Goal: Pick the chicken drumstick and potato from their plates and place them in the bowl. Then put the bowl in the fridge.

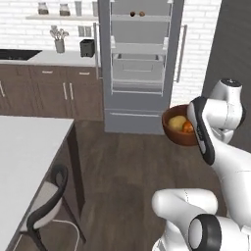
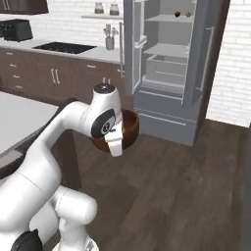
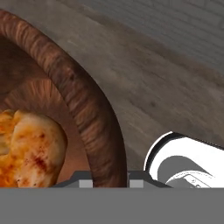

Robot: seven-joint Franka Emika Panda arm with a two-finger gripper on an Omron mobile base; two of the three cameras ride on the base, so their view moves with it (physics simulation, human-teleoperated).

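Both fingers of the gripper (image 3: 111,181) are clamping the rim of the bowl (image 1: 177,133), carrying it above bare wood floor (image 1: 127,166). Inside are lying the chicken drumstick (image 3: 30,148) and the potato (image 1: 177,122). Beyond, the fridge (image 1: 139,63) is standing open, shelves unobstructed.

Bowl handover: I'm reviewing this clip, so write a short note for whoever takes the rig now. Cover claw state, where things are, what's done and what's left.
Claw: shut on the rim of the bowl, which is held in the air above the wood floor.
Potato and chicken drumstick: both in the bowl.
Fridge: ahead of the arm, doors open, shelves visible.
Done: both foods loaded, bowl picked up.
Left: carry the bowl to the fridge, set it on a shelf, release.
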